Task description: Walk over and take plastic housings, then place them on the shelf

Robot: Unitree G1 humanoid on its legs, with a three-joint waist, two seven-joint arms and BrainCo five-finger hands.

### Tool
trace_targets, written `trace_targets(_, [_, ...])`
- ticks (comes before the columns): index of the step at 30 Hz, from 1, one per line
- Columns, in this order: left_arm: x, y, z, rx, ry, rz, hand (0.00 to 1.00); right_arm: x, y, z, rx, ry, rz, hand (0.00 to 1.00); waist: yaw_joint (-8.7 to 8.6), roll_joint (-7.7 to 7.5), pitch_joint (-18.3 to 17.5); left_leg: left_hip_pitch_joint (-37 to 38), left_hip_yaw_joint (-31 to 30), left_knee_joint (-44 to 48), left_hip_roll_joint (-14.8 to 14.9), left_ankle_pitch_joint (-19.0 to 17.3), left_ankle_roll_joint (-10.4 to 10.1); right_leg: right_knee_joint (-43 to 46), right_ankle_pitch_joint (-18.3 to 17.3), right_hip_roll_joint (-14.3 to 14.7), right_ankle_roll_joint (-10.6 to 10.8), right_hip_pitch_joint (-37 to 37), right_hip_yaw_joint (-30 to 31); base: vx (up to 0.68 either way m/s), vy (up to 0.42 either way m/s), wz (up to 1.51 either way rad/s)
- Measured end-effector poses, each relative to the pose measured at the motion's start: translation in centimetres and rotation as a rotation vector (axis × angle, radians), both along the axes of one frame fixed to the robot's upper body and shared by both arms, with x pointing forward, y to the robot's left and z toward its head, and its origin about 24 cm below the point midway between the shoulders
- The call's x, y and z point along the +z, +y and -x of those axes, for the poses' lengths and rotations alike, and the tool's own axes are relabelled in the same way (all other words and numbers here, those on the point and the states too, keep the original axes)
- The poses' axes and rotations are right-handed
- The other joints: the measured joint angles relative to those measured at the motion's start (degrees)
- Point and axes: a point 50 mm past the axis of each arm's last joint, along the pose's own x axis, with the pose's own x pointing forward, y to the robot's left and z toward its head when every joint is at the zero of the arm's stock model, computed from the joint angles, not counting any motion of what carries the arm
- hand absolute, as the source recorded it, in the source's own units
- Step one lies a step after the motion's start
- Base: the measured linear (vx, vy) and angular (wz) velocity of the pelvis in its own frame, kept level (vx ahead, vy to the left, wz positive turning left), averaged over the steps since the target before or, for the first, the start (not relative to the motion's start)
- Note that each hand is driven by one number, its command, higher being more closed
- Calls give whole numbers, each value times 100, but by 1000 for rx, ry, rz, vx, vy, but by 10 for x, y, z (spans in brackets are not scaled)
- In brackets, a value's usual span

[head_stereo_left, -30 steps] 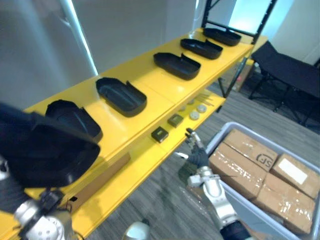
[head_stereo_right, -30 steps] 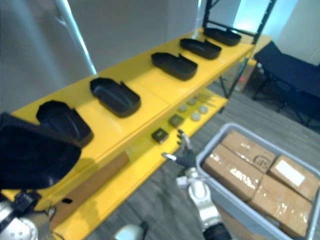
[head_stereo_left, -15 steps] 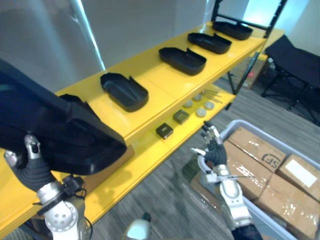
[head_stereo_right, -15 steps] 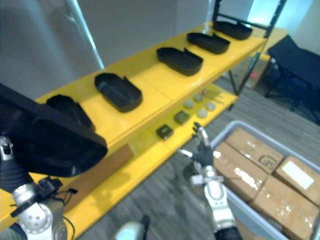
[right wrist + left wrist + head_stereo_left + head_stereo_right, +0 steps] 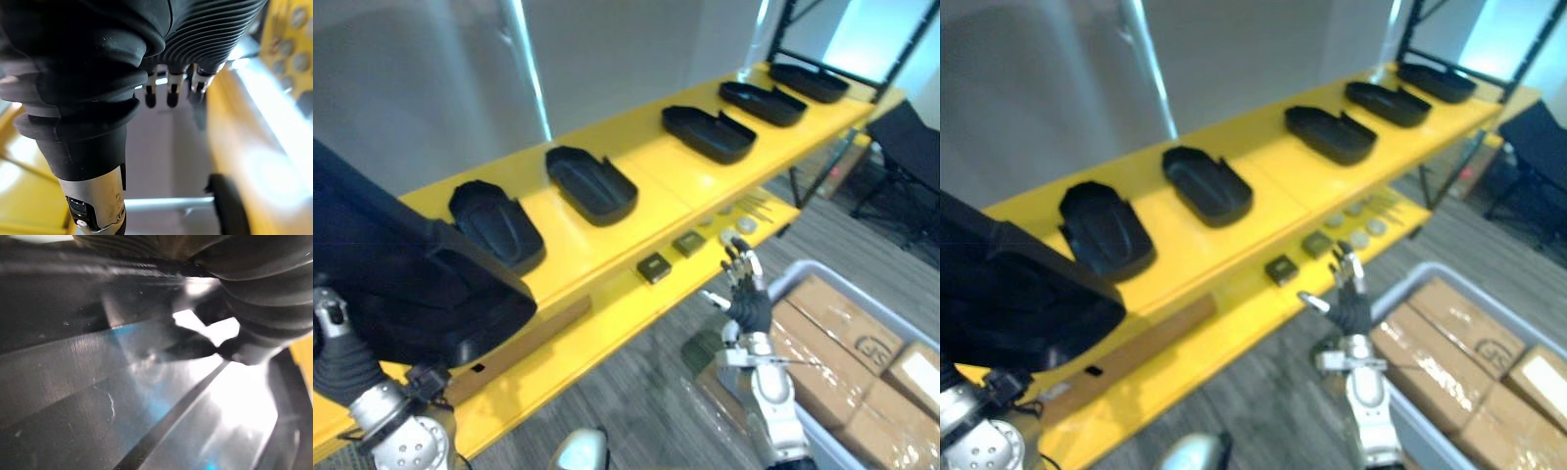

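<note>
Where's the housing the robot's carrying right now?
Lower left in the head views: the carried housing is at the left hand, by the near end of the yellow shelf, beside the nearest housing lying there.

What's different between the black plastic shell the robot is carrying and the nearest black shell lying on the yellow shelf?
The carried black plastic housing is up in the air, gripped by the left hand; the nearest black housing on the shelf rests on the yellow top shelf, untouched. The carried one is steeply tilted; the resting one lies flat, hollow side up. Both are black shells of a similar look.
</note>
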Motion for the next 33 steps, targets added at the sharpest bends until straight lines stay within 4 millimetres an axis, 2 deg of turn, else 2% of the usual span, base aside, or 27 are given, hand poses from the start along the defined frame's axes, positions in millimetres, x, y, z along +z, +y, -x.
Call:
trace_targets(1, [6, 1, -4, 2, -31, -9, 100, 8, 2, -6, 13, -40, 6, 0, -18, 54, -5, 206, -92, -114, 65, -14, 23, 273, -402, 9, -200, -99, -48, 295, -18, 15])
trace_targets(2, [11, 1, -8, -2, -65, -16, 100, 18, 3, -12, 26, -80, 18, 0, -17, 111, -11, 373, -157, -216, 169, -18, 19, 164, -730, 176, -337, -207, -80, 266, -34, 18])
trace_targets(3, [13, 1, -10, 0, -78, -15, 100, 24, 3, -16, 38, -103, 12, 0, -19, 148, -7, 427, -193, -238, 235, -28, 3, -48, -834, 280, -359, -256, -88, 238, -91, 17])
trace_targets(4, [15, 4, -15, 6, -90, -7, 100, 38, 3, -23, 76, -153, -18, 0, -20, 230, -21, 492, -251, -289, 376, -47, -31, -688, -906, 523, -420, -352, -61, 173, -105, 16])
trace_targets(6, [12, 6, -25, 12, -97, 24, 100, 58, 4, -30, 137, -234, -89, 0, -15, 340, -17, 493, -357, -278, 534, -96, -115, -1754, -852, 832, -363, -471, 260, 170, -178, 40])
trace_targets(7, [9, 8, -35, 10, -83, 55, 100, 74, 6, -28, 160, -303, -117, 0, -29, 370, -14, 471, -577, -276, 582, -155, -219, -2389, -752, 978, -234, -532, 766, 144, -234, 66])
trace_targets(8, [7, 9, -41, 9, -75, 72, 100, 81, 8, -26, 176, -335, -126, 0, -35, 363, -18, 465, -674, -274, 590, -186, -285, -2598, -722, 1057, -188, -536, 1028, 184, -511, 128])
trace_targets(9, [-1, 8, -54, 4, -52, 124, 100, 99, 15, -20, 228, -418, -130, 0, -95, 247, -75, 418, -1079, -284, 594, -280, -491, -2824, -655, 1226, -97, -281, 1657, 126, -408, 126])
trace_targets(10, [-2, 8, -55, 0, -48, 129, 100, 104, 18, -18, 244, -439, -139, 0, -136, 174, -116, 368, -1233, -283, 566, -325, -606, -2851, -659, 1260, -103, -156, 1725, 121, -461, 141])
trace_targets(11, [-5, 6, -55, 1, -44, 144, 100, 110, 21, -17, 266, -465, -145, 0, -173, 189, -119, 361, -1403, -283, 579, -360, -712, -2850, -590, 1281, 211, -81, 1660, 80, -294, 102])
trace_targets(13, [-21, 0, -47, 21, 4, 206, 100, 118, 30, -24, 363, -448, -172, 0, -128, 569, -273, 282, -1485, -311, 1048, -176, -1043, -2767, -737, 1634, -106, 144, 1028, 209, -467, 105])
trace_targets(14, [-21, 0, -45, 23, 10, 207, 100, 120, 31, -25, 380, -439, -175, 0, -106, 611, -300, 240, -1478, -323, 1118, -88, -1116, -2778, -759, 1679, -146, 205, 876, 206, -376, 101])
trace_targets(15, [-21, 0, -42, 21, 13, 204, 100, 123, 35, -28, 406, -430, -176, 0, -32, 635, -316, 206, -1307, -430, 1186, 152, -1122, -2834, -799, 1710, -216, 349, 607, 136, -291, 107])
trace_targets(16, [-20, -3, -38, 16, 7, 205, 100, 123, 41, -28, 462, -426, -179, 0, -21, 649, -332, 134, -875, -496, 1208, 359, -1008, -3007, -797, 1700, -246, 559, 263, 135, -268, 116])
trace_targets(18, [-18, -7, -38, -11, -1, 204, 100, 120, 52, -26, 560, -405, -169, 0, -34, 643, -330, -12, -153, -519, 1210, 488, -829, -3210, -797, 1660, -251, 829, -241, 98, -178, 147])
trace_targets(19, [-16, -14, -40, -60, -1, 190, 100, 114, 68, -23, 650, -366, -136, 0, -19, 682, -354, -59, 445, -594, 1211, 558, -734, -3332, -797, 1637, -251, 1071, -719, 76, -134, 166])
trace_targets(21, [-13, -20, -42, -105, 4, 165, 100, 106, 88, -18, 747, -315, -110, 0, 14, 676, -365, -30, 517, -811, 1153, 718, -835, -3423, -796, 1616, -249, 1279, -1068, 80, -73, 131])
trace_targets(22, [-11, -24, -42, -135, 8, 148, 100, 100, 105, -14, 795, -289, -88, 0, 161, 618, -389, -19, 372, -961, 1050, 813, -830, -3485, -789, 1576, -237, 1373, -1218, 95, -16, 104])
trace_targets(23, [-10, -25, -43, -157, 11, 130, 100, 95, 119, -11, 824, -268, -86, 0, 287, 512, -399, -24, 255, -1044, 957, 878, -809, -3552, -779, 1540, -218, 1460, -1360, 84, -5, 78])
trace_targets(24, [-9, -25, -43, -164, 17, 119, 100, 93, 123, -11, 828, -256, -83, 0, 306, 450, -411, -23, 177, -1105, 902, 919, -802, -3597, -769, 1518, -201, 1514, -1444, 81, -13, 83])
trace_targets(25, [-8, -25, -44, -174, 33, 97, 100, 90, 128, -13, 812, -238, -83, 0, 300, 324, -428, -23, 17, -1181, 794, 983, -755, -3642, -763, 1463, -191, 1629, -1600, 57, -18, 70])
trace_targets(27, [-7, -23, -45, -177, 66, 60, 100, 86, 128, -16, 777, -213, -83, 0, 300, 187, -509, -8, -140, -1303, 642, 1045, -694, -3674, -739, 1407, -178, 1714, -1698, 52, -11, 64])
trace_targets(29, [-5, -19, -45, -177, 103, 11, 100, 84, 119, -22, 709, -199, -86, 0, 305, 139, -538, -1, -187, -1346, 562, 1072, -663, -3669, -676, 1339, -166, 1737, -1733, 19, 31, 24])
trace_targets(33, [-5, -1, -47, -139, 233, -120, 100, 73, 78, -30, 435, -170, -106, 0, 257, 148, -533, 173, 37, -1588, 529, 1201, -579, -3662, -546, 1242, -233, 1657, -1494, -26, 41, -24])
